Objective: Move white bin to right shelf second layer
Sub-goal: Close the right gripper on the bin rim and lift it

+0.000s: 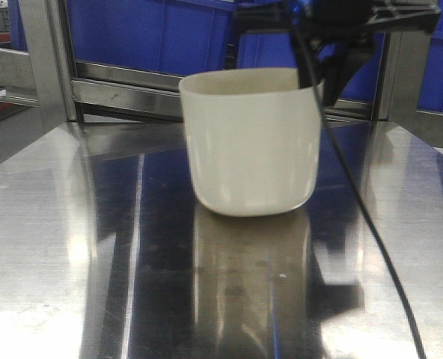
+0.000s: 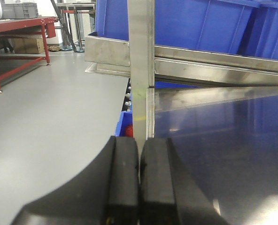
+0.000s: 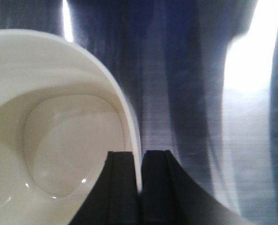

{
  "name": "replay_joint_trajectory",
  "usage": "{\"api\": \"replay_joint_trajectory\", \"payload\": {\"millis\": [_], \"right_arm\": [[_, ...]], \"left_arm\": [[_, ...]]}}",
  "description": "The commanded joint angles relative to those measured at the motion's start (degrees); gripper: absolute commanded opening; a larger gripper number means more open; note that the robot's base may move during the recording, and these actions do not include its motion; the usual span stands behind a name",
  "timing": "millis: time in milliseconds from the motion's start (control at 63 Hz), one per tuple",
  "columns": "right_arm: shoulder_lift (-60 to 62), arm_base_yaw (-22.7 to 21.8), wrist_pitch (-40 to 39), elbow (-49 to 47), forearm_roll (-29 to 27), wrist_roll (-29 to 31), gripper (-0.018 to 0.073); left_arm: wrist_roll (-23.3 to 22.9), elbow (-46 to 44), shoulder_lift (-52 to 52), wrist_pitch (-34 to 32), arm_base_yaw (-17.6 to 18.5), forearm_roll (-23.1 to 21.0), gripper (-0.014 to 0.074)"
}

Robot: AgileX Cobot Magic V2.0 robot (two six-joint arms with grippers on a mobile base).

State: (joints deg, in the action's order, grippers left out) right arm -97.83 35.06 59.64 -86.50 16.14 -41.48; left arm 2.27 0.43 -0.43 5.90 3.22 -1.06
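Observation:
The white bin (image 1: pixel 251 142) hangs from my right gripper just above the mirror-like steel tabletop (image 1: pixel 57 247), around its middle. My right gripper (image 1: pixel 328 78) comes down from above at the bin's right rim. In the right wrist view it (image 3: pixel 140 161) is shut on the bin's rim (image 3: pixel 129 117), one finger inside the wall and one outside; the bin's inside (image 3: pixel 59 140) is empty. My left gripper (image 2: pixel 139 152) is shut on nothing, low at the table's left edge, facing a steel post (image 2: pixel 141 56). No roller rails of the right shelf second layer show.
Large blue crates (image 1: pixel 154 34) sit on a steel rack bar (image 1: pixel 124 93) right behind the bin. A black cable (image 1: pixel 356 202) hangs from the right arm across the table. Steel uprights (image 1: pixel 49 60) flank the table. A red-framed bench (image 2: pixel 21 28) stands across the grey floor at left.

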Motion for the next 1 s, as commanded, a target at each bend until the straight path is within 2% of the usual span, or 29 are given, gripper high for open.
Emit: {"api": "replay_joint_trajectory", "payload": {"millis": [0,159,317,540,730,825,984], "right_arm": [[6.5,-1.9,0.1,-1.9,1.8,5.0,0.0052],[12.1,-6.7,2.1,0.1,1.1,9.5,0.0052],[18.9,-12.5,0.0,7.8,0.7,11.8,0.0052],[30.2,-21.8,-10.3,22.7,-2.1,22.5,0.0052],[39.5,-29.7,-21.4,33.7,-8.8,31.4,0.0052],[43.4,-31.6,-24.7,37.5,-9.9,32.0,0.0052],[49.1,-31.7,-24.7,41.2,-9.9,32.0,0.0052]], "left_arm": [[-0.3,1.7,-1.1,-4.7,0.0,-0.4,0.0085],[-0.3,1.7,-1.1,-4.7,0.0,-0.4,0.0085],[-0.3,1.7,-1.1,-4.7,0.0,-0.4,0.0085],[-0.3,1.7,-1.1,-4.7,0.0,-0.4,0.0085],[-0.3,1.7,-1.1,-4.7,0.0,-0.4,0.0085],[-0.3,1.7,-1.1,-4.7,0.0,-0.4,0.0085],[-0.3,1.7,-1.1,-4.7,0.0,-0.4,0.0085]]}}
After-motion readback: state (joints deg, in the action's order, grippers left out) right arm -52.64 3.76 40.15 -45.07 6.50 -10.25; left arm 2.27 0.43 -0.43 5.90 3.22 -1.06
